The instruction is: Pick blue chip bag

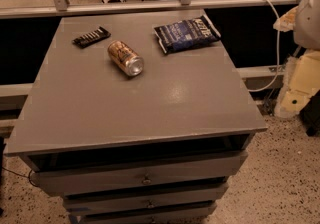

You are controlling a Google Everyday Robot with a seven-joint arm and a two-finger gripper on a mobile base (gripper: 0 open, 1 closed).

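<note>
The gripper is at the right edge of my shot, its jaws spread wide open above the height of the worktop; the pale rounded shape there is part of the robot arm. Working down by size, the flat grey worktop point(150, 103) of a cabinet with drawers point(145, 178) fills most of the frame. On its far right quarter, close to the back edge, lies the dark navy-blue crinkly chip bag with white lettering point(186, 33), flat on the surface and touching nothing. Its long axis runs roughly left to right across my view, with the right end tipped slightly toward the back. Left of it and a little nearer to me, clearly apart, a gold metal can point(125, 58) lies on its side with its silver end facing me. Further left sits a small flat black packet with pale stripes point(91, 37). My judgement is that the reach must go to the far right and close across the bag's short width.
</note>
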